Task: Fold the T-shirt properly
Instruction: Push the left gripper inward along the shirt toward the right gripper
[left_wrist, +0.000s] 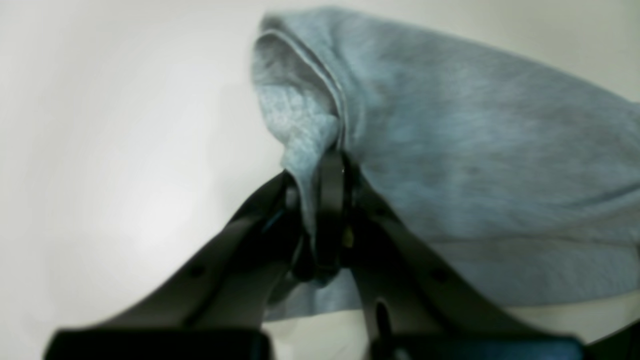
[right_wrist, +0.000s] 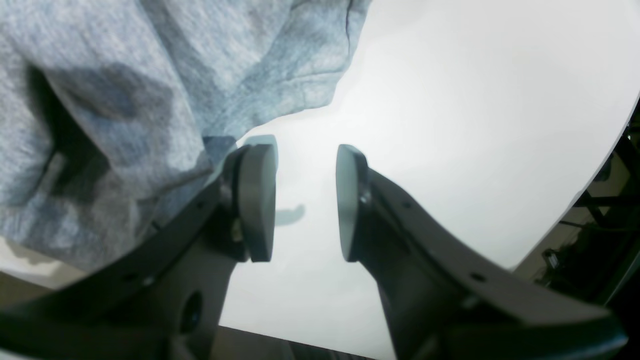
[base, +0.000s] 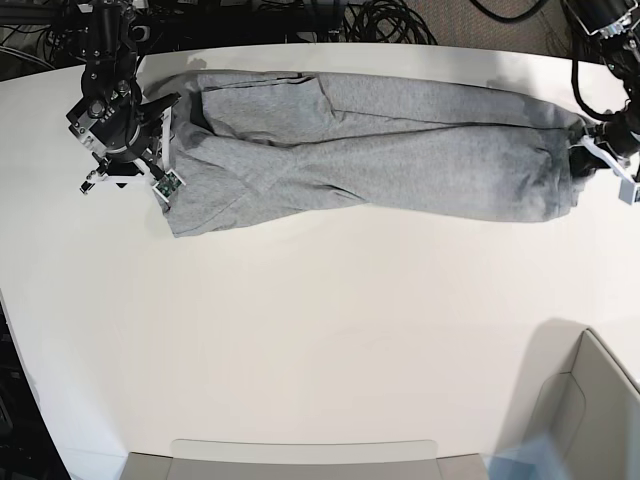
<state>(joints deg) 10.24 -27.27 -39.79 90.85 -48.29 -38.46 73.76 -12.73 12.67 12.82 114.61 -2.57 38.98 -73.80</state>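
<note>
The grey T-shirt (base: 380, 150) lies stretched in a long band across the far side of the white table, plain side up. My left gripper (base: 585, 150) sits at its right end. In the left wrist view my left gripper (left_wrist: 331, 167) is shut on a bunched fold of the T-shirt (left_wrist: 475, 150), with cloth hanging at both sides of the fingers. My right gripper (base: 160, 165) is at the shirt's left end. In the right wrist view my right gripper (right_wrist: 305, 200) stands open over bare table with nothing between its pads, and the T-shirt (right_wrist: 125, 75) lies crumpled just left of it, against the left finger (right_wrist: 257, 200).
A grey bin (base: 590, 400) stands at the near right corner and a flat grey tray (base: 300, 460) along the front edge. Black cables (base: 380, 20) run behind the table. The table's curved edge (right_wrist: 600, 165) shows right of my right gripper.
</note>
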